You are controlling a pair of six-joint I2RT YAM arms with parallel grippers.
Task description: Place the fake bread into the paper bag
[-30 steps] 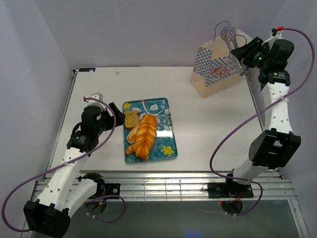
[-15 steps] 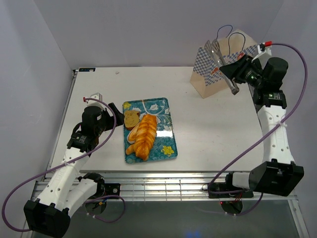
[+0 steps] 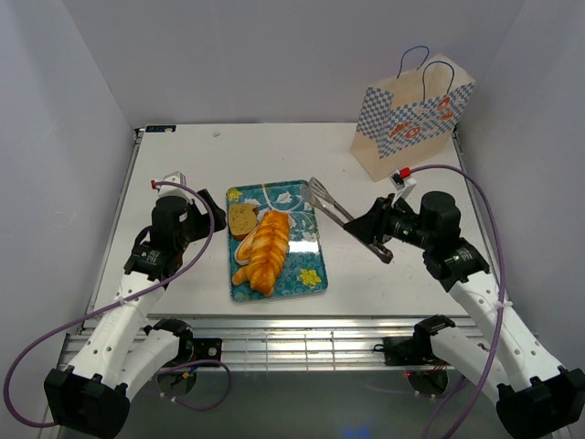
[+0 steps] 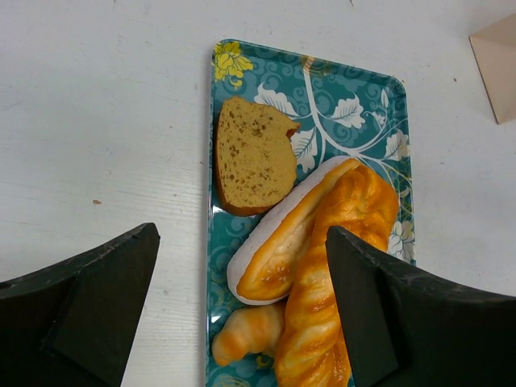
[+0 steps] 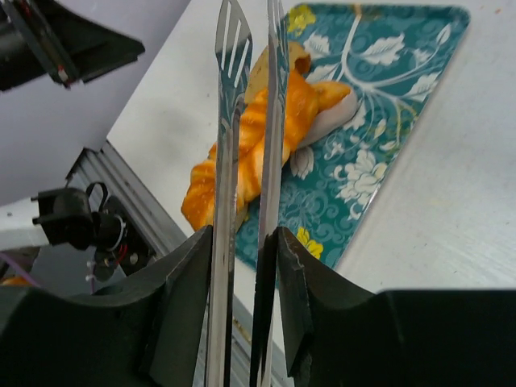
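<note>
A white tabletop is enclosed by plain pale walls at 9, 12 and 3 o'clock. An aluminium slatted frame is fitted along its 6 o'clock edge.

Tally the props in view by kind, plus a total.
golden-brown fake bread pieces: 4
blue patterned rectangular tray: 1
silver metal tongs: 1
checked cream paper bag: 1
Total: 7

I am observing a blue patterned tray lying lengthwise near the middle of the white table. The metal tongs are hanging tilted above its right edge, their slotted tips nearly together.
</note>
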